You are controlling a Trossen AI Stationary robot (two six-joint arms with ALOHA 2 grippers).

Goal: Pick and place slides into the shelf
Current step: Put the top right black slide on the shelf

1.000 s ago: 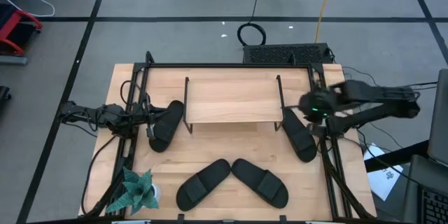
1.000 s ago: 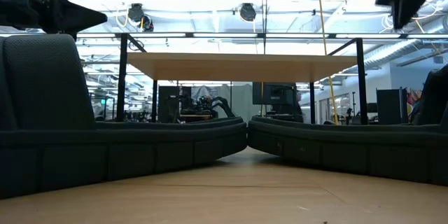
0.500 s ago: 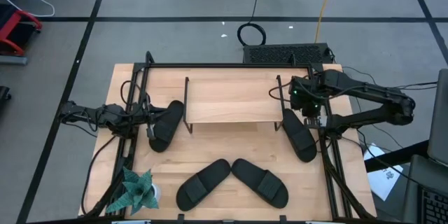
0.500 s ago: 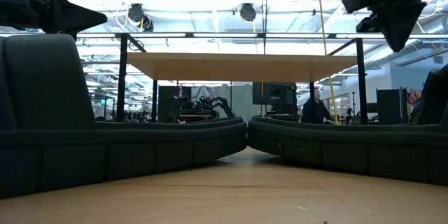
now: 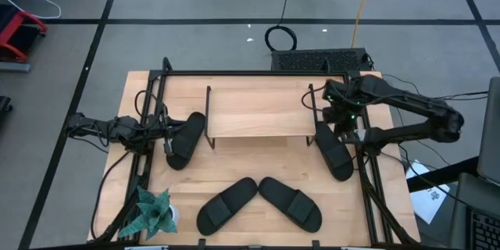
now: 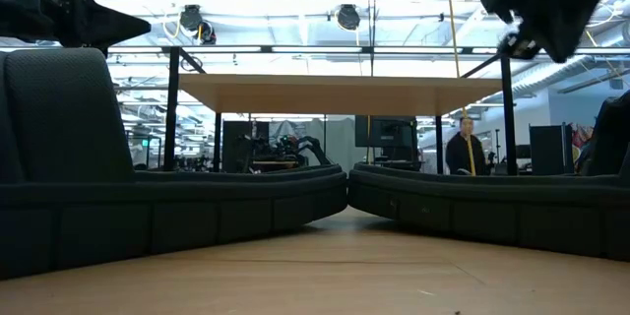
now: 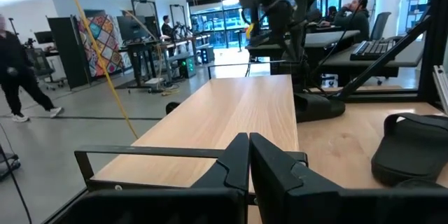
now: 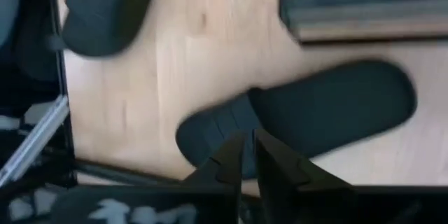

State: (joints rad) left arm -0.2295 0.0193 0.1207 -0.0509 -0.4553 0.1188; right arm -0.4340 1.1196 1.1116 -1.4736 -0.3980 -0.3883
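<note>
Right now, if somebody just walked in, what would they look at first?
Probably the four black slides lying on the wooden table: two crossed like a V at the front, one at each end of the little shelf. Then the right gripper, hanging over the right-hand slide by the shelf's right end. The left gripper waits shut by the left-hand slide.

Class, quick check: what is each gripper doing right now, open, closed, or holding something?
Left gripper: closed, holding nothing, at the table's left edge beside a slide.
Right gripper: fingers nearly together, empty, above the slide by the shelf.
</note>
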